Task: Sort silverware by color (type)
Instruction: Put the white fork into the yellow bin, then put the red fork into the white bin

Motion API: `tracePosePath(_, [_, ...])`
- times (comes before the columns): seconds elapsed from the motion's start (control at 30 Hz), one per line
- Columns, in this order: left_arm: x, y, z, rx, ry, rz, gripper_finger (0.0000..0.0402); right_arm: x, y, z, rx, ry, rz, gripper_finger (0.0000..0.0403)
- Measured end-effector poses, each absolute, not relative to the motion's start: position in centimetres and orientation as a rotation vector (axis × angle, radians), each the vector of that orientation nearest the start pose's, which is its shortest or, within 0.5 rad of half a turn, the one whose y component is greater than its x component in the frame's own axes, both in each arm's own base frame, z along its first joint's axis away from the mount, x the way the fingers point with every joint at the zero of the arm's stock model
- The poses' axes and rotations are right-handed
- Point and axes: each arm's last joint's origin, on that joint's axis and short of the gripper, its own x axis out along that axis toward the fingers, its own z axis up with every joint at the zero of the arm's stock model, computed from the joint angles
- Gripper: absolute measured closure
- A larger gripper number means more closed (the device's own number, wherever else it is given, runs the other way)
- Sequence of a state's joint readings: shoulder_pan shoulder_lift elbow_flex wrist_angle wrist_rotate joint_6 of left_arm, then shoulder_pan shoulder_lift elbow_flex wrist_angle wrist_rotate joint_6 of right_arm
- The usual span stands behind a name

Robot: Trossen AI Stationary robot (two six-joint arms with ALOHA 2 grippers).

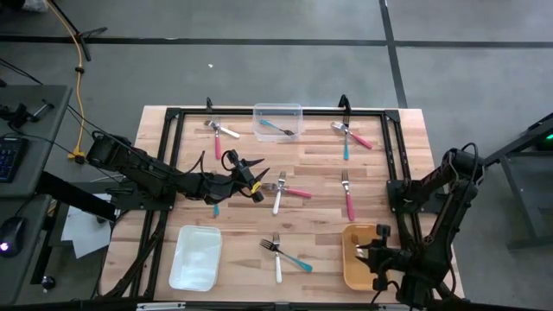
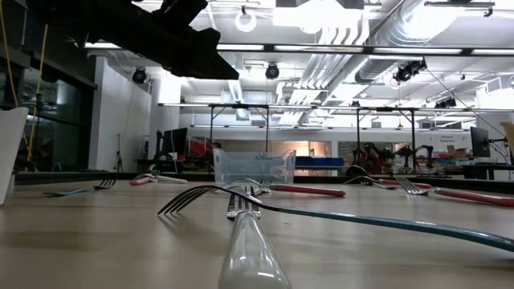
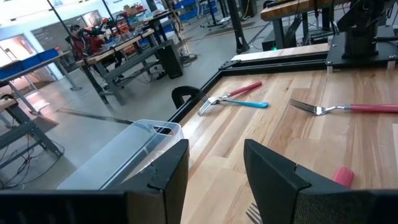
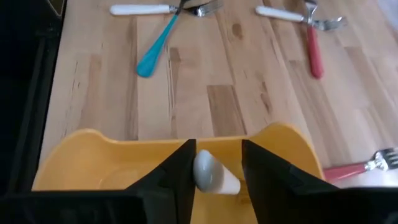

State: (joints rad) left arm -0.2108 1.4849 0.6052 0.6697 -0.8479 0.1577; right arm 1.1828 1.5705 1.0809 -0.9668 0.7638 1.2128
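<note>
Forks with pink, teal or white handles lie in crossed pairs on the wooden table: a white fork (image 1: 278, 197) crossing a pink one (image 1: 296, 192) at the centre, and a white and teal pair (image 1: 285, 253) near the front. One teal fork (image 1: 277, 129) lies in the clear bin (image 1: 278, 121). My left gripper (image 1: 257, 183) (image 3: 214, 180) hovers open beside the centre pair, touching nothing. My right gripper (image 1: 373, 252) (image 4: 216, 171) is over the yellow tray (image 1: 356, 263), part open around a white-handled fork (image 4: 212, 173). My right gripper has the white fork's handle (image 4: 214, 175) between its two fingers, above the yellow tray's floor (image 4: 124, 168). Only the rounded handle end shows between the fingers. The fork's head and how it sits are hidden by the gripper.
A white tray (image 1: 195, 257) stands at the near left. More forks lie far left (image 1: 221, 131), far right (image 1: 352, 136) and right of centre (image 1: 348, 197). A black frame (image 1: 393, 147) borders the work area. A teal handle (image 1: 216, 209) shows under my left arm.
</note>
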Motion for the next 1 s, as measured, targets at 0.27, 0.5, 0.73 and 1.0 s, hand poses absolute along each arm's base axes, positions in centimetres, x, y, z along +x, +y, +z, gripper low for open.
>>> tracePosePath(0.27, [28.3,-3.8,19.8,0.259,0.234,0.620,0.0255,12.0,24.7,21.4,0.134,0.946,-0.225,0.0281])
tracePosePath(0.5, [28.3,-3.8,19.8,0.243,0.229,0.621,0.0255,11.8,24.7,21.7,0.287,1.027,-0.264,0.0271])
tracePosePath(0.73, [28.3,-3.8,19.8,0.243,0.229,0.621,0.0255,11.2,24.4,22.9,0.498,1.164,-0.276,0.0261])
tracePosePath(1.0, [28.3,-3.8,19.7,0.246,0.234,0.621,0.0255,10.9,23.9,24.1,0.551,1.186,-0.246,0.0261])
